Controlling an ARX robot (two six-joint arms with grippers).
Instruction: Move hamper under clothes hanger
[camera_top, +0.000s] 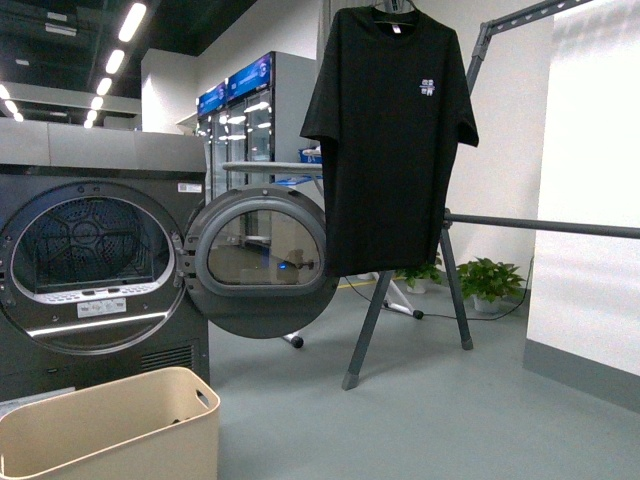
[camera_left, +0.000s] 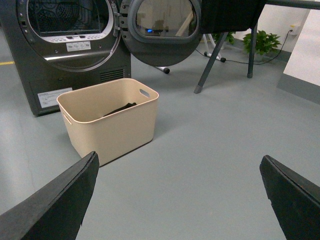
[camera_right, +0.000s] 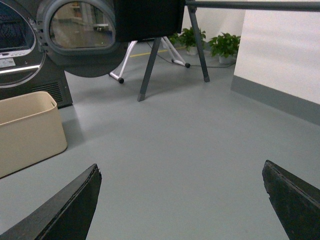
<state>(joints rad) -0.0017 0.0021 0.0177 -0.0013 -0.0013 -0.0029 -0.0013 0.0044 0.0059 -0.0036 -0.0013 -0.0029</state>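
Note:
The beige hamper (camera_top: 110, 425) stands on the grey floor at the lower left of the front view, in front of the dryer. It also shows in the left wrist view (camera_left: 110, 117) with a dark garment inside, and in the right wrist view (camera_right: 27, 130). The clothes hanger (camera_top: 455, 255) stands further back and to the right, with a black T-shirt (camera_top: 390, 140) hanging from it. Its legs show in the left wrist view (camera_left: 210, 60) and the right wrist view (camera_right: 150, 67). My left gripper (camera_left: 177, 165) is open and empty above bare floor. My right gripper (camera_right: 180, 172) is open and empty too.
A dark-grey dryer (camera_top: 90, 270) stands at the left with its round door (camera_top: 262, 262) swung open toward the rack. A white wall (camera_top: 590, 200) runs along the right. Potted plants (camera_top: 490, 282) and a floor cable lie behind the rack.

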